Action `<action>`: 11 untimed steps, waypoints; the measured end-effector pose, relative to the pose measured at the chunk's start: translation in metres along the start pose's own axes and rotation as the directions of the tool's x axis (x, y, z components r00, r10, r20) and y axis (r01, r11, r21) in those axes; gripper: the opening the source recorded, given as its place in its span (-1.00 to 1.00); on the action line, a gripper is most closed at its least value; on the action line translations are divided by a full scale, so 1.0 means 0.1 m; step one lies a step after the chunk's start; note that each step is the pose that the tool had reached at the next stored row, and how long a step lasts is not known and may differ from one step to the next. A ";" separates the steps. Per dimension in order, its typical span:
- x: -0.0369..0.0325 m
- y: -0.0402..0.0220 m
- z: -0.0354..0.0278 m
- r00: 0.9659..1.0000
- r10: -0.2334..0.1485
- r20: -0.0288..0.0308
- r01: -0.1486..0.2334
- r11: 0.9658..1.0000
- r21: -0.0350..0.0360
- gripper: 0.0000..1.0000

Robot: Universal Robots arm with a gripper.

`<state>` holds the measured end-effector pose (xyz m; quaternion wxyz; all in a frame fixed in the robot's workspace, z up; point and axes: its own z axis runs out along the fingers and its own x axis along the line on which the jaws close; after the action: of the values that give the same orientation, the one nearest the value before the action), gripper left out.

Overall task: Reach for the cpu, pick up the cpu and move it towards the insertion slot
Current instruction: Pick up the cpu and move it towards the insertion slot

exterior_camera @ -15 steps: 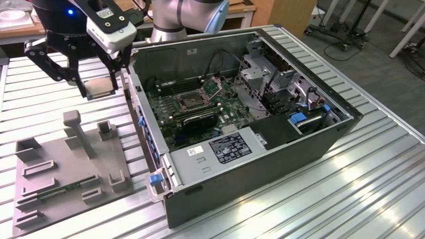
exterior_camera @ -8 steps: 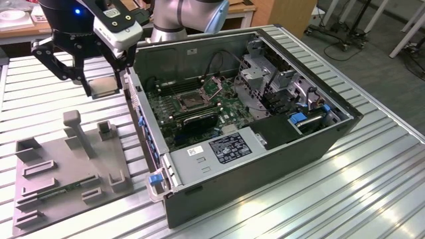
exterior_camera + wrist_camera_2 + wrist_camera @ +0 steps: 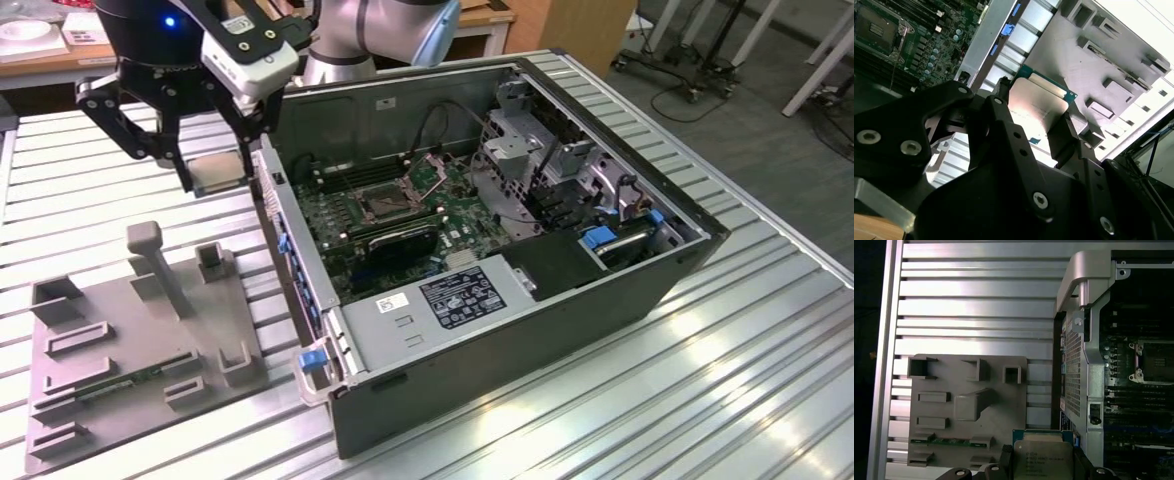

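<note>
One pincer (image 3: 1036, 117), one cpu (image 3: 1035, 104) gripped, one insertion slot (image 3: 380, 204)

Ribbed metal table (image 3: 747, 340) — wooden bench (image 3: 487, 20) behind, grey floor (image 3: 747, 110).

Cpu (image 3: 218, 172) above table between tray (image 3: 120, 340) and case (image 3: 534, 250).
</note>
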<state>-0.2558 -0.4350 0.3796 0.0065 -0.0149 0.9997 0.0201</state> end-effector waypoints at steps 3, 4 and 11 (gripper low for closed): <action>-0.029 -0.001 0.000 1.000 0.000 0.000 0.000 1.000 0.000 0.09; -0.038 -0.001 0.000 1.000 0.000 0.000 0.000 1.000 0.000 0.09; -0.097 -0.003 0.001 1.000 0.000 0.000 0.000 1.000 0.000 0.09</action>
<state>-0.2461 -0.4350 0.3797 0.0065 -0.0149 0.9997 0.0201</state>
